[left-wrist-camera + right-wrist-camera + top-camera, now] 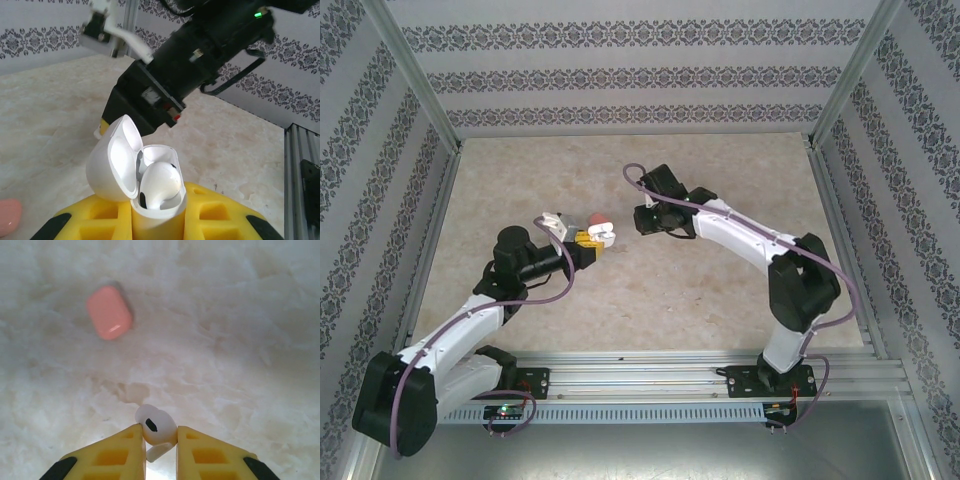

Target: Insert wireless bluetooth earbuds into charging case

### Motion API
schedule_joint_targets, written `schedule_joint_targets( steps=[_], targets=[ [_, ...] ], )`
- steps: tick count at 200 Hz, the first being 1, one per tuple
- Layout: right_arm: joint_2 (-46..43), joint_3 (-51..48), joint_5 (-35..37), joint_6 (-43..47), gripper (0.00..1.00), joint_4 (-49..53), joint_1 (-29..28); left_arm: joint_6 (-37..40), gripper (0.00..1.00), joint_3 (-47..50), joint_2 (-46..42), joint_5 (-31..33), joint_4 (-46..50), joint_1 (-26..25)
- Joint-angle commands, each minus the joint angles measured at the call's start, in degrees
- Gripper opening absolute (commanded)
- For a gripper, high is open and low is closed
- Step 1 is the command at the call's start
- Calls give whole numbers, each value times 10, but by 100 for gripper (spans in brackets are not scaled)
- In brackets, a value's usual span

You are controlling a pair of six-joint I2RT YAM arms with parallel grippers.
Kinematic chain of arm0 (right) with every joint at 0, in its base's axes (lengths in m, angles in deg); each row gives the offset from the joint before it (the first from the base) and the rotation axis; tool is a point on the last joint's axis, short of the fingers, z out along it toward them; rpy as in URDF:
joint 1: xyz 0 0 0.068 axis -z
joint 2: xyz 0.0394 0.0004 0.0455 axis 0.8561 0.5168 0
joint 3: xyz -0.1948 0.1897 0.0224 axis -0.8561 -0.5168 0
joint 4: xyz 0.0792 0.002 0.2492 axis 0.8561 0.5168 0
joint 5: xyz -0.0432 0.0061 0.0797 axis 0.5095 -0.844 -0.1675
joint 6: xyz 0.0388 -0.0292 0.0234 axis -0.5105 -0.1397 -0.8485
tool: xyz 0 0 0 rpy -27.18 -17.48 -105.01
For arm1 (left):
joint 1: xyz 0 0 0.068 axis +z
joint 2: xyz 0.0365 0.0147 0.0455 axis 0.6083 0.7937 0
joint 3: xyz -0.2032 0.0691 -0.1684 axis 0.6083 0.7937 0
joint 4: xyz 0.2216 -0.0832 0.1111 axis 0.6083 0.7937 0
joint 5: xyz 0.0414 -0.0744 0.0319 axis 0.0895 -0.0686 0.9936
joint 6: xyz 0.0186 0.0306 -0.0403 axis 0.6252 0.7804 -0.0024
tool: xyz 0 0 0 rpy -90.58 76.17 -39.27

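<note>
Roughly halfway: L gripper (157, 222) clamps open white case (112, 170) w/ 1st bud (161, 184) seated; R gripper (160, 447) pinches 2nd bud (156, 426), not yet inserted.

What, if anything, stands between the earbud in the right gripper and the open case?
Nothing visible does. The case has its lid open, and the top view shows a clear gap to the earbud in the right gripper. A second earbud sits inside.

Overhead rear view; two close wrist views, pink case (109, 312) in both.
</note>
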Motion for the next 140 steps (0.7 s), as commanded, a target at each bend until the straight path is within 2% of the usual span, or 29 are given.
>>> schedule_joint_targets(
  steps=[1, 50, 103, 140],
  targets=[
    [-58, -22, 39, 32, 17, -60, -15, -22, 0, -22, 5, -24, -46, 4],
    [-157, -80, 48, 58, 16, -140, -35, -34, 0, -32, 6, -28, -43, 4],
    [-213, -125, -35, 83, 17, -204, -40, -58, 0, -54, 9, -38, -29, 4],
    [-231, -135, -56, 113, 17, -225, -62, -71, 0, -64, 14, -51, -29, 3]
  ],
)
